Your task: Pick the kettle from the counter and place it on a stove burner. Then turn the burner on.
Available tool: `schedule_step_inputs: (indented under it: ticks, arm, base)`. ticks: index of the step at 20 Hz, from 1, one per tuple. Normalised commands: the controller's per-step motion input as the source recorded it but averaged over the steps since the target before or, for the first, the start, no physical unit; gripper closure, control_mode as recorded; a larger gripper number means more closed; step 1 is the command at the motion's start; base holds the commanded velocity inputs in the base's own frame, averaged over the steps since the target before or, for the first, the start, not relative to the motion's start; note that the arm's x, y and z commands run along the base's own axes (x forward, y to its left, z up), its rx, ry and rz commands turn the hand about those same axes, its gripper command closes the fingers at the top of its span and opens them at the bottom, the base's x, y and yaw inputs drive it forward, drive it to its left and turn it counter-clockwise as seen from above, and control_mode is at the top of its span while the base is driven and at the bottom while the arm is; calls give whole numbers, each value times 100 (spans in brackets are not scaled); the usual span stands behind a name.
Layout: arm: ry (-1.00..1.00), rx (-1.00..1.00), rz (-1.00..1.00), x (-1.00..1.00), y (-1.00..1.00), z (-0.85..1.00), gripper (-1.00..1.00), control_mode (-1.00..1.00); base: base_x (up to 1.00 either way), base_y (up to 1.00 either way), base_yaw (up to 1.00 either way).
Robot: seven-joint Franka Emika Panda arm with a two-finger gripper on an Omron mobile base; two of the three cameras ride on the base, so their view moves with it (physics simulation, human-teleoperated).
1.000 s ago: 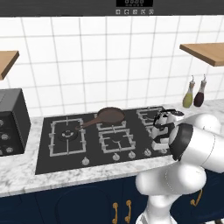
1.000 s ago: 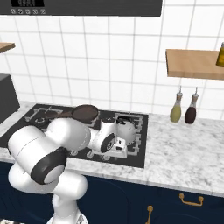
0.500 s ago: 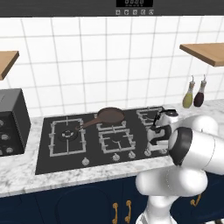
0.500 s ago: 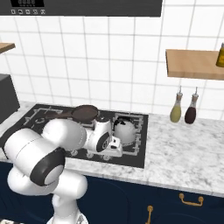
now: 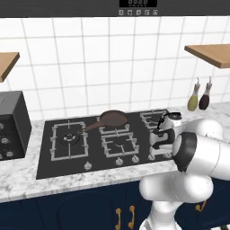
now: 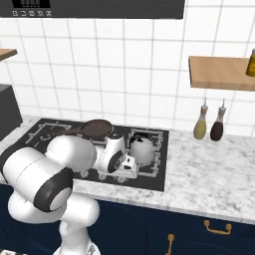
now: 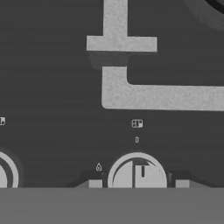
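A home kitchen is showing here: a black gas cooktop [image 5: 90,143] is sitting in a marbled tabletop [image 6: 209,169] over navy cabinets [image 6: 199,229] with brass handles. White wall tiles [image 5: 90,67] are running behind it, wooden shelves [image 6: 219,72] are hanging on the wall, two bottles [image 5: 200,96] are standing at the back, a frying pan [image 5: 112,119] and a kettle [image 6: 142,149] are resting on burners, and a dark appliance [image 5: 11,123] is sitting at the left

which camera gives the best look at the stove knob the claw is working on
The hand view: the knob sits close up between the claw's fingertips, pointer mark visible. In the left base view it's hidden behind the arm; in the right base view the hand covers it.
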Motion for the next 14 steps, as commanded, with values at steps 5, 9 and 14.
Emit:
schedule_step_inputs:
  ticks: [5,9,14]
  arm:
    - [-3,0,5,-2,0,-11,100,-100]
    - [-10,0,14,-11,0,-25,100,-100]
    - [-9,-1,17,-7,0,-26,100,-100]
  base:
    - [0,0,0]
    - [0,0,0]
    - [0,0,0]
